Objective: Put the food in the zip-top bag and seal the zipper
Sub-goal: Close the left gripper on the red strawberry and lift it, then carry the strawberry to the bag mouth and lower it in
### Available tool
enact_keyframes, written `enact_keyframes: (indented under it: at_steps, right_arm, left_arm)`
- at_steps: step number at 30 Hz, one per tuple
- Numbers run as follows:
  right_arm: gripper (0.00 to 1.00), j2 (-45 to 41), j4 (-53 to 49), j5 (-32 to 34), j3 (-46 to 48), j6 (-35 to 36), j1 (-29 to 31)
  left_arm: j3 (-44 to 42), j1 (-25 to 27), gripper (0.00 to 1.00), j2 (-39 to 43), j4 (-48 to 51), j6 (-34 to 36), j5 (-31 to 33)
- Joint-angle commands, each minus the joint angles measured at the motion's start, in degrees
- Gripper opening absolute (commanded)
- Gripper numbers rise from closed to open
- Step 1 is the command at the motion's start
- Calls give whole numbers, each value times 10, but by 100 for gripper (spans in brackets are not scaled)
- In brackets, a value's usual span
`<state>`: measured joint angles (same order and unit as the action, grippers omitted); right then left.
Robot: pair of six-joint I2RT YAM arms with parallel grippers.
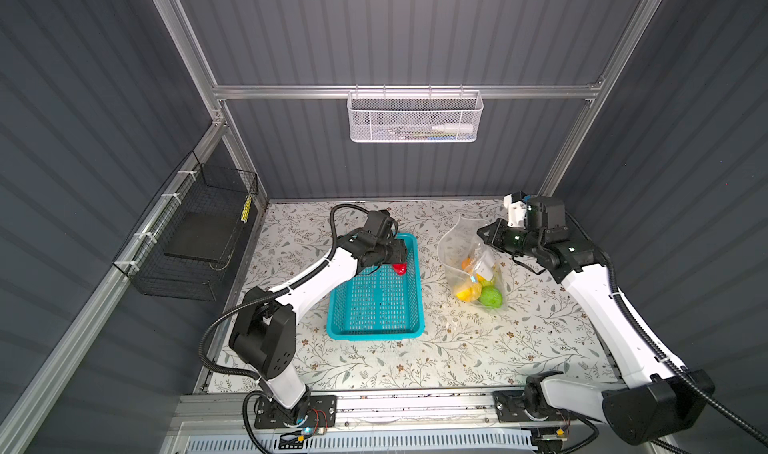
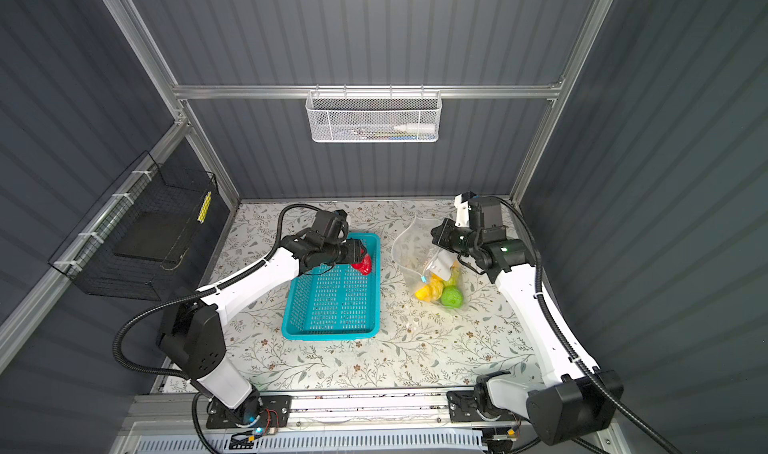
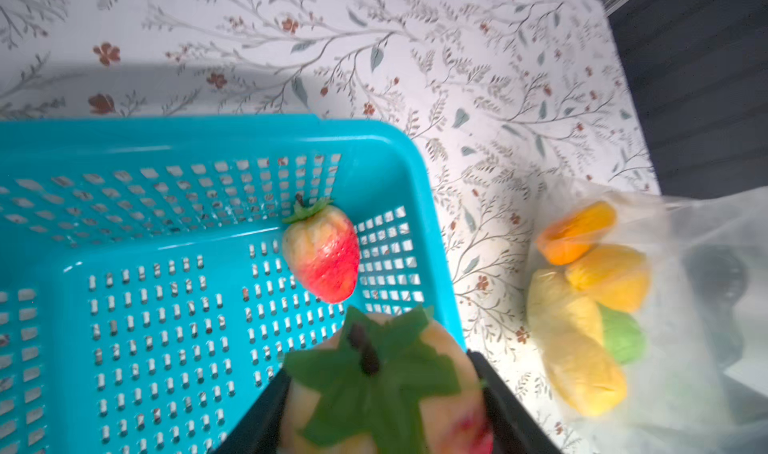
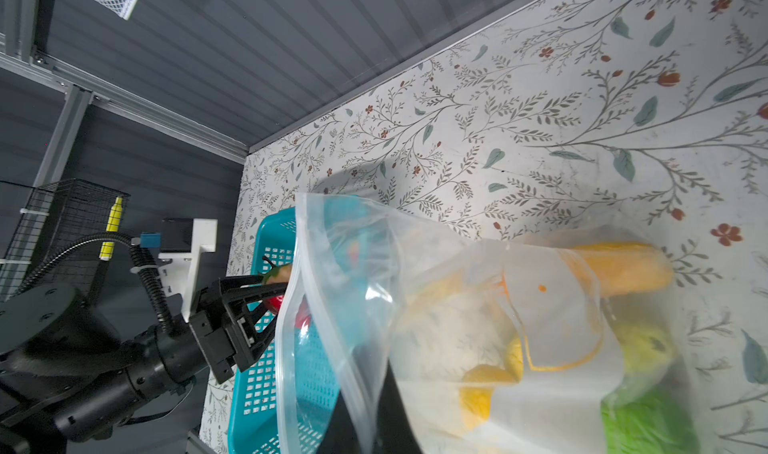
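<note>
My left gripper point(image 3: 384, 406) is shut on a red strawberry point(image 3: 449, 389), held above the far right corner of the teal basket point(image 1: 376, 331). A second strawberry point(image 3: 322, 252) lies in that corner. In both top views the left gripper point(image 1: 400, 256) is over the basket. The zip-top bag point(image 1: 463, 242) lies to the right with its mouth held up and open. My right gripper point(image 1: 484, 232) is shut on the bag's mouth edge. Inside the bag are a green ball point(image 1: 491, 297), yellow fruit point(image 1: 463, 293) and orange fruit point(image 1: 469, 263). The zipper point(image 4: 291, 306) runs open along the mouth.
The table has a floral cover point(image 1: 457, 348). A black wire cage point(image 1: 191, 240) hangs on the left wall and a white mesh tray point(image 1: 413, 117) on the back rail. Dark walls close in on the left, back and right of the table.
</note>
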<state>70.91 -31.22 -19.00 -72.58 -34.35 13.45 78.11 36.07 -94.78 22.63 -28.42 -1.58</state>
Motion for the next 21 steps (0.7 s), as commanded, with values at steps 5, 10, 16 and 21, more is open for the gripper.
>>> enact_keyframes:
  at_steps: [5, 10, 16, 21]
  right_arm:
    - [0, 32, 29, -17, -3, -18, 47]
    - [0, 46, 31, -10, -12, -22, 64]
    - [0, 54, 29, 19, -13, -31, 67]
    - [0, 53, 27, 32, -13, -39, 67]
  left_arm:
    - [68, 11, 52, 39, -59, 2, -57]
    - [94, 37, 51, 52, -89, 1, -65]
    - [84, 74, 52, 65, -148, 18, -92]
    - [50, 96, 52, 59, -188, 15, -119]
